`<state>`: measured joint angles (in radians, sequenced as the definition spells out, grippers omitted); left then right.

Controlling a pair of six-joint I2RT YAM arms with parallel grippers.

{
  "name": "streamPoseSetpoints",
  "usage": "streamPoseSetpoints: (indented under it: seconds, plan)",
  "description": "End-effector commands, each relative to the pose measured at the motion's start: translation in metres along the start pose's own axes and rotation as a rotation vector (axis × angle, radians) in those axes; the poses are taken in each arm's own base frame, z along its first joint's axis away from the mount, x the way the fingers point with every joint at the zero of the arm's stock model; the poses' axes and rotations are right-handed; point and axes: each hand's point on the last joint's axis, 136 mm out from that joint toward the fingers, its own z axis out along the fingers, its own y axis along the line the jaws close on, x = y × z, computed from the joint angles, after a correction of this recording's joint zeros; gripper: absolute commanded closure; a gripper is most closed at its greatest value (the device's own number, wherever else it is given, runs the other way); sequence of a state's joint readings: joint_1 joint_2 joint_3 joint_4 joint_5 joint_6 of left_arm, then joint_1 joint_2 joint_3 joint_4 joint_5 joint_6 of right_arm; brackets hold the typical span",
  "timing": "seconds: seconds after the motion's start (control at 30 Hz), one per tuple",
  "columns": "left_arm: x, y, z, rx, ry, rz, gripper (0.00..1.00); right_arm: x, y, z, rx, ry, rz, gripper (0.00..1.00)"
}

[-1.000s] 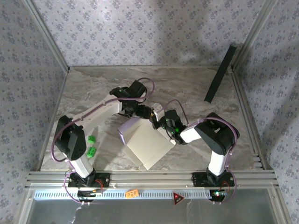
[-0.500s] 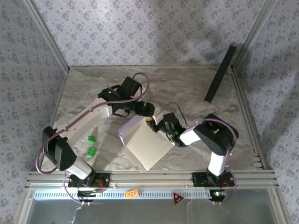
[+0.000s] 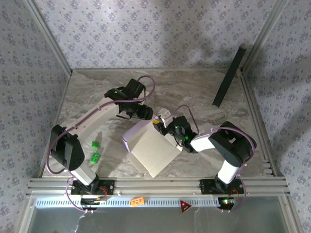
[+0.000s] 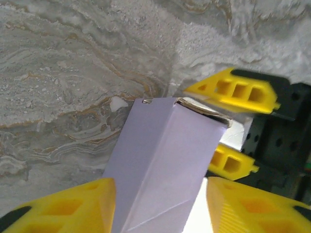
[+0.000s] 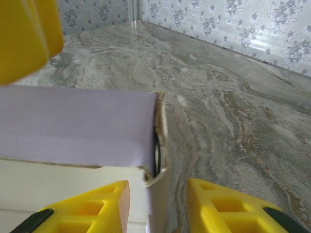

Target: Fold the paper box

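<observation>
The paper box (image 3: 153,148), pale lavender with a beige inner edge, lies folded on the marble table, its far end raised as a wall. My left gripper (image 3: 148,114) hovers above that lavender wall (image 4: 165,160). Its yellow fingers (image 4: 73,208) stand apart above it, with a pale gap on the right, so it is open. My right gripper (image 3: 163,125) is at the box's far right corner (image 5: 158,165). That gripper (image 5: 158,208) is open, and the frayed corner flap stands free between its fingers. The right gripper's fingers (image 4: 233,92) show beyond the box end.
A long black flat panel (image 3: 229,76) leans in the back right corner. Two small green blocks (image 3: 95,150) lie on the table left of the box. Patterned walls and metal rails close in the table on all sides.
My right gripper has opened and let go of the box corner. My left gripper's jaws have narrowed above the raised end, and the left arm has shifted slightly back and left.
</observation>
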<state>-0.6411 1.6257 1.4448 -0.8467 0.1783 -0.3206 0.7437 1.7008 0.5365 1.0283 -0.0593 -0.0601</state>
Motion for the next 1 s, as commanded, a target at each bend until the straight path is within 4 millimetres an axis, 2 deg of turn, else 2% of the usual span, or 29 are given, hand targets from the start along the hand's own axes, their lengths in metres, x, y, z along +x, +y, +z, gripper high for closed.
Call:
streamPoseSetpoints:
  seconds: [0.0, 0.1, 0.27, 0.37, 0.5, 0.73, 0.87, 0.97]
  plan:
    - [0.003, 0.006, 0.003, -0.027, 0.032, 0.008, 0.53, -0.026, -0.005, 0.007, 0.007, -0.075, 0.017, 0.65]
    - [0.008, 0.005, 0.009, -0.014, 0.061, 0.007, 0.59, -0.03, -0.007, 0.011, 0.021, -0.096, 0.029, 0.69]
    - [0.011, 0.003, 0.016, 0.008, 0.078, -0.007, 0.61, -0.031, -0.014, 0.016, 0.065, -0.117, 0.043, 0.82]
    - [0.012, -0.002, 0.018, 0.034, 0.078, -0.016, 0.63, -0.03, -0.018, 0.018, 0.106, -0.118, 0.04, 0.92]
    - [0.012, -0.014, 0.019, 0.105, 0.072, -0.031, 0.64, -0.027, -0.024, 0.017, 0.194, -0.121, 0.033, 1.0]
    - [0.018, -0.023, 0.023, 0.166, 0.066, -0.064, 0.64, -0.022, -0.021, 0.02, 0.289, -0.122, 0.02, 1.0]
    - [0.02, -0.02, 0.023, 0.156, 0.065, -0.068, 0.64, -0.018, -0.016, 0.019, 0.258, -0.111, 0.029, 1.0]
    - [0.021, -0.019, 0.023, 0.146, 0.068, -0.062, 0.63, -0.012, -0.011, 0.016, 0.179, -0.072, 0.034, 0.84]
